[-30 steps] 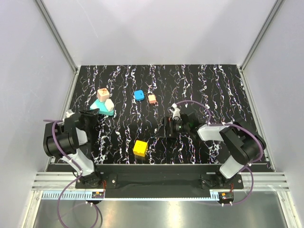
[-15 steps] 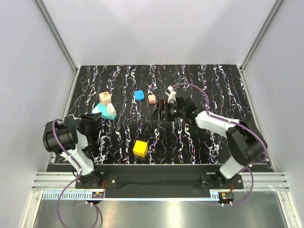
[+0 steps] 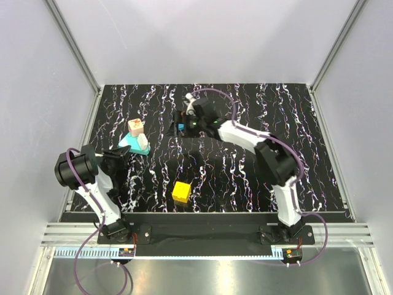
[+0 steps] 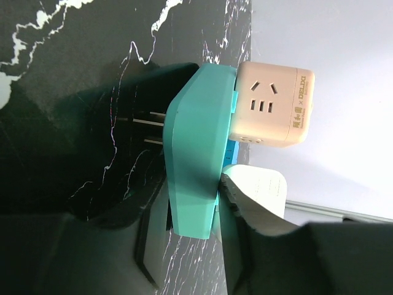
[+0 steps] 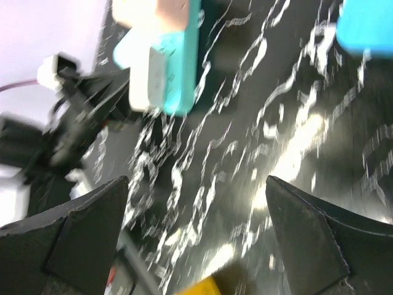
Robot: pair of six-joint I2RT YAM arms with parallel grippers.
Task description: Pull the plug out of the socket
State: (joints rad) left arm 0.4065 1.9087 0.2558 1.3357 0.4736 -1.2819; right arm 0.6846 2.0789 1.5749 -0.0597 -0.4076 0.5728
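The teal socket (image 3: pixel 131 145) is at the table's left, with the tan plug (image 3: pixel 136 127) and a white rounded block (image 3: pixel 142 142) seated in it. My left gripper (image 3: pixel 123 152) is shut on the socket's near edge. In the left wrist view the socket (image 4: pixel 196 141) stands edge-on between my left gripper's (image 4: pixel 193 243) fingers, with the plug (image 4: pixel 273 104) and the white block (image 4: pixel 264 187) on its right face. My right gripper (image 3: pixel 177 126) is open and empty, over the blue block. Its wrist view shows the gripper (image 5: pixel 196 227), the socket (image 5: pixel 181 61) and the plug (image 5: pixel 156 12) far off.
A bright-blue block (image 3: pixel 182 127) lies partly under the right gripper and shows in the right wrist view (image 5: pixel 368 27). A yellow cube (image 3: pixel 181 192) sits near the front centre. Metal prongs (image 4: pixel 147 126) stick out of the socket's underside. Grey walls enclose the table.
My right arm has swung left and away across the table, ending over the blue block. The socket with the plug has shifted slightly nearer in my left gripper.
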